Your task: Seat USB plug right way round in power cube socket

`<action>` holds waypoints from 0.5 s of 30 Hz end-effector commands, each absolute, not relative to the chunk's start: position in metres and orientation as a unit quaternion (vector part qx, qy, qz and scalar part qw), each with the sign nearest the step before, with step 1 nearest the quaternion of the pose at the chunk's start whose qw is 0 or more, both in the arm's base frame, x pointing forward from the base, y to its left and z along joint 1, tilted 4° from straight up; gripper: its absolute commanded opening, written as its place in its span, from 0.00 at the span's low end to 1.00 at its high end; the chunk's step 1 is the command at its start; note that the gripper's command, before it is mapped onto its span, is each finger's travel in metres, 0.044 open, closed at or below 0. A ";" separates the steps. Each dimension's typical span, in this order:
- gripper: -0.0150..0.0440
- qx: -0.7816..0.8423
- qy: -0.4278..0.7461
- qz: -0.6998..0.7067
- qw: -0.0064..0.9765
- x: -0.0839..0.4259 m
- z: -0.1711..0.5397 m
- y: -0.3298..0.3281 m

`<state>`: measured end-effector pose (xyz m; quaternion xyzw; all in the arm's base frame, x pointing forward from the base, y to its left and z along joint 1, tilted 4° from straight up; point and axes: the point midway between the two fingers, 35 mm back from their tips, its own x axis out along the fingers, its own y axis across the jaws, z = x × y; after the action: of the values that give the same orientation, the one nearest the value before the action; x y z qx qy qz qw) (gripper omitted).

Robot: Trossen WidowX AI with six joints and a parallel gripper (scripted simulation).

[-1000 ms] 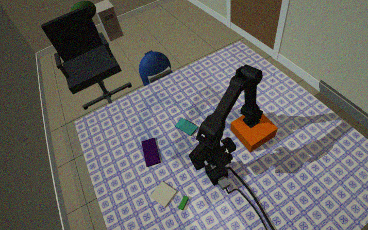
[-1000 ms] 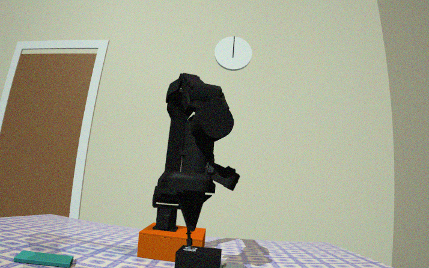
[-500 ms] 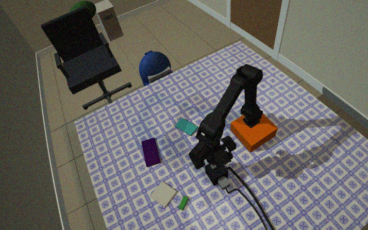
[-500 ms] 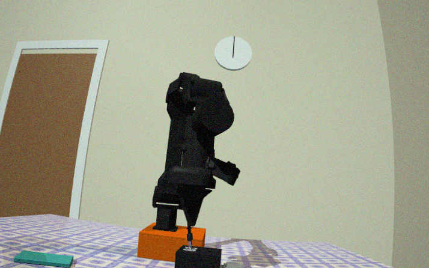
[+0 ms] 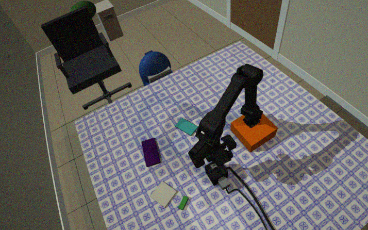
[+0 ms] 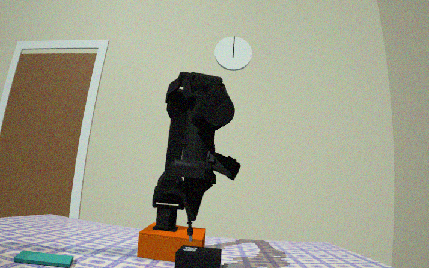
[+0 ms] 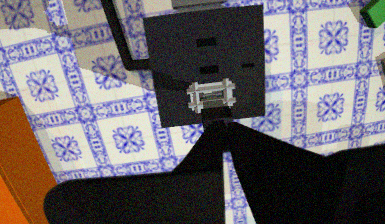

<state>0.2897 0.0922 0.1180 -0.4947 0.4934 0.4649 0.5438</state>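
The black power cube (image 5: 216, 173) (image 6: 199, 258) (image 7: 180, 40) stands on the table. The socket (image 6: 190, 248) (image 7: 229, 93) on its top has a silvery guide frame, and its slot shows in the wrist view. My gripper (image 6: 192, 220) (image 7: 222, 132) is shut on the black USB plug (image 6: 190, 230) (image 7: 216, 115). The plug hangs upright with its metal tip down, clear above the socket, with a small gap in the exterior view. Which way round its contacts face cannot be told. In the top view the arm hides the fingertips and plug.
A grey block (image 5: 224, 182) with black cables (image 5: 249, 197) sits at the cube's side. The arm stands on an orange box (image 5: 251, 136) (image 6: 156, 246). A teal slab (image 5: 186, 126) (image 6: 42, 259), purple box (image 5: 151, 151), pale slab (image 5: 163, 194) and green block (image 5: 183, 202) (image 7: 377, 14) lie around.
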 end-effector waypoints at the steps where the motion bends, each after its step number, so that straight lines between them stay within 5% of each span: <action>1: 0.25 -0.495 0.491 0.464 0.546 0.291 0.122 0.093; 15: 0.25 -0.471 0.513 0.443 0.565 0.290 0.124 0.092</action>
<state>0.2899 0.0923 0.1240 -0.4822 0.5031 0.4527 0.5563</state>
